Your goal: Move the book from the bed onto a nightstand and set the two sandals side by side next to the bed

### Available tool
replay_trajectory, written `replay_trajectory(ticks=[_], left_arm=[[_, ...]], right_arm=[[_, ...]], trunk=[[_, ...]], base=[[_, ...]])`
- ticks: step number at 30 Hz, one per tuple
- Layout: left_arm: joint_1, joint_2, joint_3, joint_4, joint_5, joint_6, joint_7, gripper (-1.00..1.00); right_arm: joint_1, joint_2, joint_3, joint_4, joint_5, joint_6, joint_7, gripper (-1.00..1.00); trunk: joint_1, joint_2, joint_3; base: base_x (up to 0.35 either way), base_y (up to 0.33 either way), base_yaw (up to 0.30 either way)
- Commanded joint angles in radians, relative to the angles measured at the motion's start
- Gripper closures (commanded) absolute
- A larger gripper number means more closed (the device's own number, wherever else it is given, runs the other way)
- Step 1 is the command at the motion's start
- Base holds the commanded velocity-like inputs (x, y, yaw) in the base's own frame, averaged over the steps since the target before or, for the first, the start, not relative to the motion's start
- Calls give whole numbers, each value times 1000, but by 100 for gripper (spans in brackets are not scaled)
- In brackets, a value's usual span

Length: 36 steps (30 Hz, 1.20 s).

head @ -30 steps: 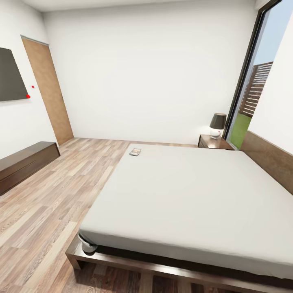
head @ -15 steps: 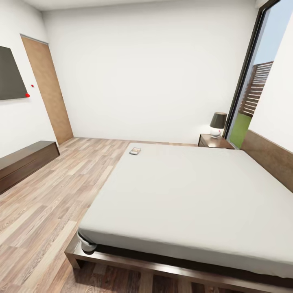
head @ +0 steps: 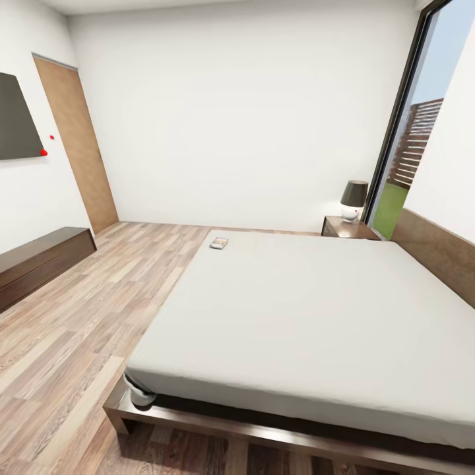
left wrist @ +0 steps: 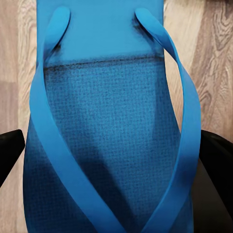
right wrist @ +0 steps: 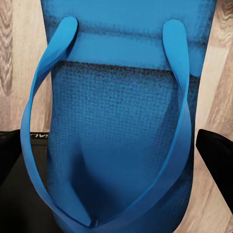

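The book (head: 219, 243) lies flat on the far left corner of the bed (head: 297, 316), whose white mattress rests on a dark wooden frame. A nightstand (head: 349, 228) stands beyond the bed's far side, by the headboard. In the left wrist view, a blue sandal (left wrist: 111, 111) sits between the black fingers (left wrist: 9, 153) of my left gripper (left wrist: 114, 160), which is shut on it above the wood floor. My right gripper (right wrist: 114, 150) is shut on a second blue sandal (right wrist: 121, 111) in the same way.
A dark-shaded lamp (head: 353, 200) stands on the nightstand. A long low cabinet (head: 36, 264) lines the left wall under a dark screen (head: 16, 119), with a brown door (head: 78, 145) beyond. A tall window (head: 422, 132) is at the right. Wood floor (head: 99, 310) runs along the bed's left side.
The whole head view has shifted slightly, so the camera has moved a little. The book, the bed and the sandals keep their places.
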Motion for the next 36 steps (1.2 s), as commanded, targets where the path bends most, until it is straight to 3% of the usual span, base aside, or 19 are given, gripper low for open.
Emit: replay_trajectory(ticks=[1,26,36], left_arm=[[0,0,-6,-3,5,6,4,100],[-1,-1,-6,-4,5,2,2,100],[-4,0,-7,-42,4,6,2,100]], right_arm=[[0,0,9,-2,-9,5,-2,100],[0,2,10,-2,-7,0,0,100],[0,3,9,-6,-8,-1,0,100]], trunk=[[4,-8,-4],[100,-183,-83],[138,-253,-114]], base=[[0,0,0],[0,0,0],[0,0,0]])
